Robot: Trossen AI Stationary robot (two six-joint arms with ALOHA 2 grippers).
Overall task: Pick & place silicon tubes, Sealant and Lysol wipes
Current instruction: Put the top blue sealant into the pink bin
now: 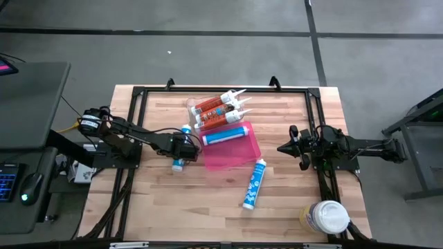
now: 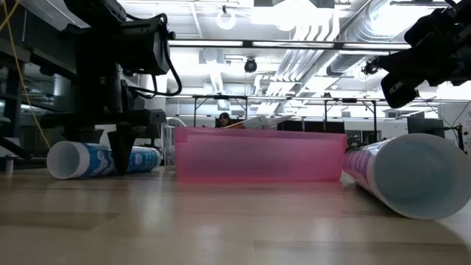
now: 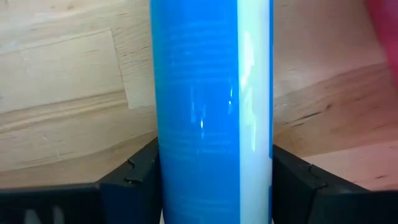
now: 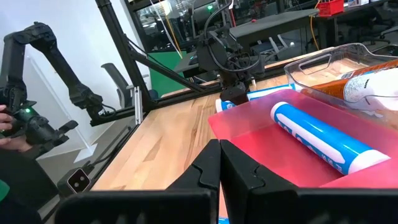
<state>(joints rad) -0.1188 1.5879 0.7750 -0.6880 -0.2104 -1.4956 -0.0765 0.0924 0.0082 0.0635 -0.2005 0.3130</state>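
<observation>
Left arm: you are reaching it in from the table's left edge, stretched low toward the pink tray, with the left gripper pointing down just beside the tray's left side.
Left fingers: they are straddling a blue and white tube lying on the wood, one dark finger sitting at each side of it; you cannot tell whether they are clamping it.
Right arm: you are holding it above the table's right side, the right gripper aimed at the tray, its fingers pressed together on nothing.
Tubes: one blue tube is lying in the pink tray, another on the wood just in front of it; orange-labelled cartridges are resting in a clear bin behind.
Lysol wipes: standing upright near the table's front right corner, well apart from both grippers.
</observation>
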